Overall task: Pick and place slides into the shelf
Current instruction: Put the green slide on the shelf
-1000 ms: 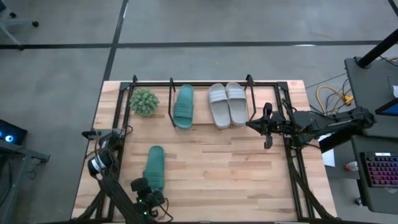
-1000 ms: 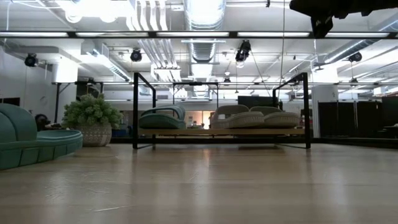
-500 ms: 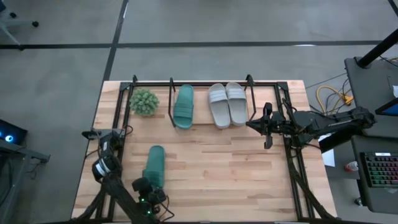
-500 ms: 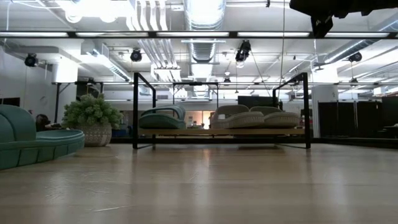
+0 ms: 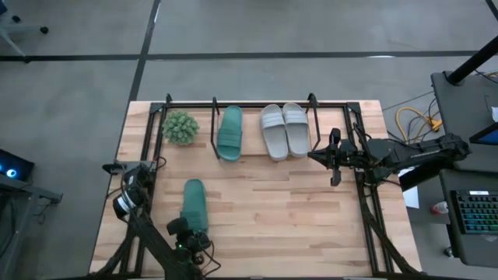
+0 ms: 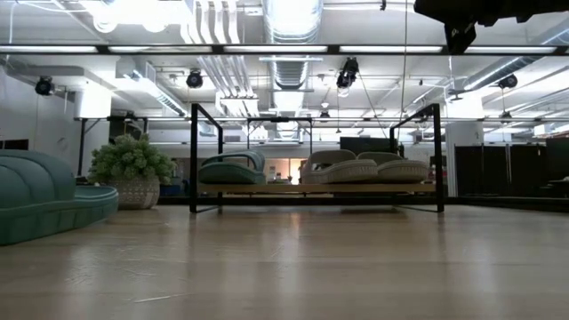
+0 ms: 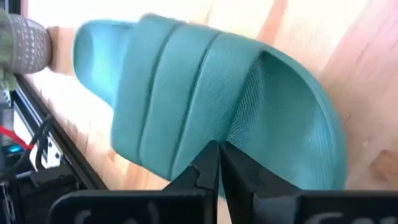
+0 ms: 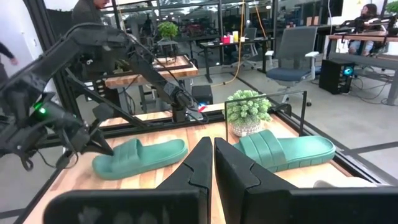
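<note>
One teal slide [image 5: 194,204] lies sole-down on the table's near left part, also seen at the left edge of the low view [image 6: 44,196]. My left gripper [image 5: 187,232] stands at its near end, shut, with its fingertips [image 7: 219,152] right at the ribbed strap [image 7: 186,93]. The shelf [image 5: 233,105] at the far edge holds another teal slide [image 5: 229,132] and two pale grey-white slides [image 5: 284,130] on its wooden base. My right gripper [image 5: 315,155] waits shut, level, above the table's right part. My left gripper comes slanting down from the table's near side. Its shut fingertips stand against the near edge of the teal slide's strap [image 7: 208,134]; I cannot tell whether they touch it. Nothing shows between the fingers, and the slide rests on the table.
A small potted plant [image 5: 180,126] stands outside the shelf's left end, beside the shelved teal slide. Black frame rails [image 5: 366,210] run along the table's left and right edges. Bare wood [image 5: 280,210] lies between the loose slide and the right rail.
My left gripper has shifted a little toward the table's far edge, behind the slide's near end. The loose teal slide has slid slightly toward the far edge and turned a bit; in the low view its strap now shows broader. It stays on the table.
</note>
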Robot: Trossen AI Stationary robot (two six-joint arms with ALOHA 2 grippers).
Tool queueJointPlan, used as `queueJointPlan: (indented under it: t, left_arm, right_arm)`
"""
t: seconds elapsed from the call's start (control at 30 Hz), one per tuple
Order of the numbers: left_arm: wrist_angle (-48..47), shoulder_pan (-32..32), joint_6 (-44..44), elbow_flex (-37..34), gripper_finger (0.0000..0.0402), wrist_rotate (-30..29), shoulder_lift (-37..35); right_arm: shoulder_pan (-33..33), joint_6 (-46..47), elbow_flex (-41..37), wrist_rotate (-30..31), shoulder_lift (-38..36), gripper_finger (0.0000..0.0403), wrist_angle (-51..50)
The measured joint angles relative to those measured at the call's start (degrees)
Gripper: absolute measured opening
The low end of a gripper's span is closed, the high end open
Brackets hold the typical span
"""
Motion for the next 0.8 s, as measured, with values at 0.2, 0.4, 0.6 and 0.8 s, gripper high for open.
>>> queueJointPlan:
  t: [0.2, 0.4, 0.6, 0.8]
  left_arm:
    - [-0.01, 1.38, 2.75, -0.04, 0.0, -3.64, -4.46]
    - [-0.01, 3.41, 8.84, 0.07, 0.0, -5.29, -5.77]
    - [0.01, 3.11, 4.37, 0.12, 0.0, -4.12, -5.96]
    - [1.96, 2.29, -0.35, 0.57, 0.0, -3.33, -5.97]
  right_arm:
    - [-0.02, -0.03, 0.0, 0.0, 0.0, 0.0009, -0.02]
    - [-0.01, -0.15, 0.0, 0.0, 0.04, 0.0009, -0.17]
    - [-0.02, -0.15, 0.0, 0.0, 0.04, 0.0009, -0.22]
    - [0.0, -0.47, 0.0, 0.0, 0.04, 0.0009, -0.35]
